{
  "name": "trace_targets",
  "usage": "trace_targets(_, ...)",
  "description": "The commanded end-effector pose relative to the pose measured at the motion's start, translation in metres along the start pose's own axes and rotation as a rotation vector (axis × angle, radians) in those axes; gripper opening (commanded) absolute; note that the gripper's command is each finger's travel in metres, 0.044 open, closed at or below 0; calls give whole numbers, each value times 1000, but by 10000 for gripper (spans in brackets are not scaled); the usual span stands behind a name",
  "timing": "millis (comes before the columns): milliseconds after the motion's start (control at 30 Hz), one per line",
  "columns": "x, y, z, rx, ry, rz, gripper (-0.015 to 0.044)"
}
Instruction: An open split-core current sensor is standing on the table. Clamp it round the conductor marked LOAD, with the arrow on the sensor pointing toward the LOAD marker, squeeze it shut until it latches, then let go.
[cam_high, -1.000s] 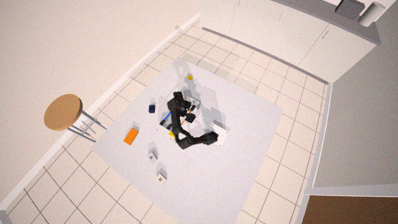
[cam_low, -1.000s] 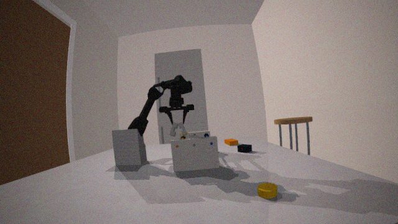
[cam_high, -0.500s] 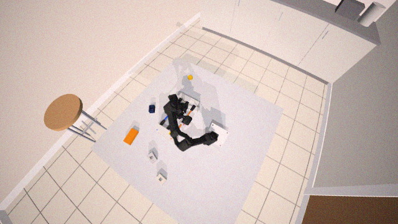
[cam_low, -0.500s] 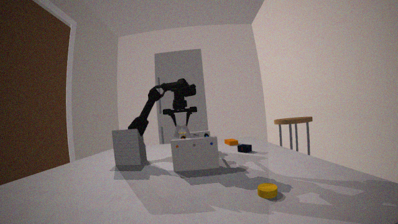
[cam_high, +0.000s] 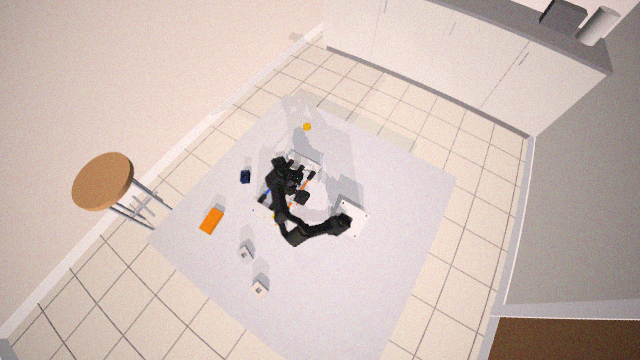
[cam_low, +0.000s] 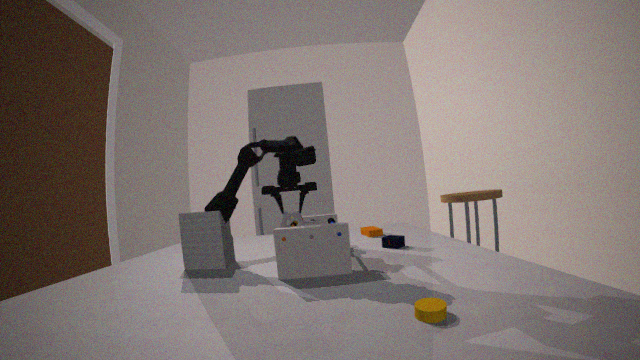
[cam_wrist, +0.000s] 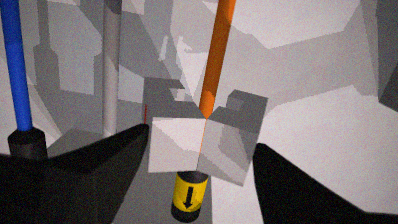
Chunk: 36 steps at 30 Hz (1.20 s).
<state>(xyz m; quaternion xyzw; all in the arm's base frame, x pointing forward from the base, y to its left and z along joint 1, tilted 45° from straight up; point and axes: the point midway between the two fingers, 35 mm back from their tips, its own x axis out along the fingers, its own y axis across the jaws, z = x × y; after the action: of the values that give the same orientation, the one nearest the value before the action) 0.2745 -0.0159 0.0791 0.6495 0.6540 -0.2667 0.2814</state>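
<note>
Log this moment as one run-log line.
gripper: shut on sensor | sensor: open, above orange conductor | clamped: no

This is a home kitchen: a beige tiled floor, pale cabinets under a grey counter, a round wooden stool, and a grey door.
</note>
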Motion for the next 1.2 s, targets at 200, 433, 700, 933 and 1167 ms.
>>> trace_targets(200,16,-1,-1,5,8,1,0)
trace_targets(433,16,-1,-1,-1,2,0,0)
trace_targets(700,16,-1,-1,-1,2,0,0)
trace_targets(933,16,-1,-1,-1,2,0,0)
trace_targets(1167,16,-1,-1,-1,2,0,0)
